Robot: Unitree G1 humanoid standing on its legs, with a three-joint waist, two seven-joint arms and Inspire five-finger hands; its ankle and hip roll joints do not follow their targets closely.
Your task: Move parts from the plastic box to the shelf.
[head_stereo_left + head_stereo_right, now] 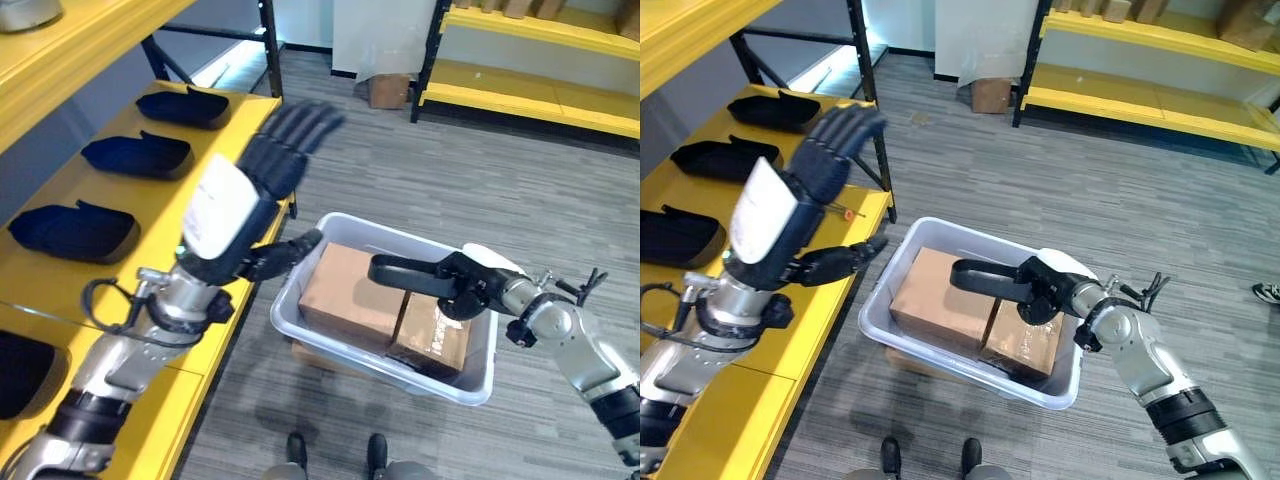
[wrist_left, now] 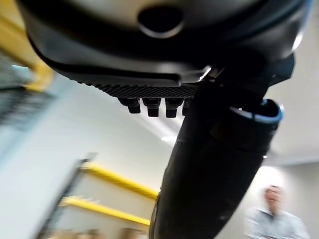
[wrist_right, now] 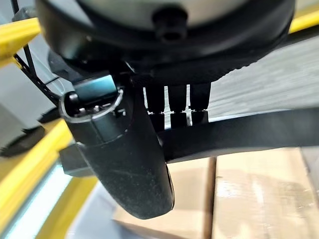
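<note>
No readable writing anywhere as far as I can make out; the right box has some small marks on top, but I can't tell whether they're print or just shiny tape glare.

The left hand is up in the air between the shelf and the bin, fingers straight and spread, thumb poking toward the bin. It's got nothing in it and touches nothing.

The right hand reaches over the bin and is curled round a long black part. In the right wrist view the part runs across under the fingers, thumb on the near side, with the cardboard right below.

The bin is a pale plastic tub on the grey floor, just beside the yellow shelf. Inside are two brown cardboard boxes side by side, a narrow gap between the left box and the other one. The held part hangs above them.

Four black parts sit in a row on the shelf: a far part, two middle parts and a near part.

Left wrist view catches a person in the background.
</note>
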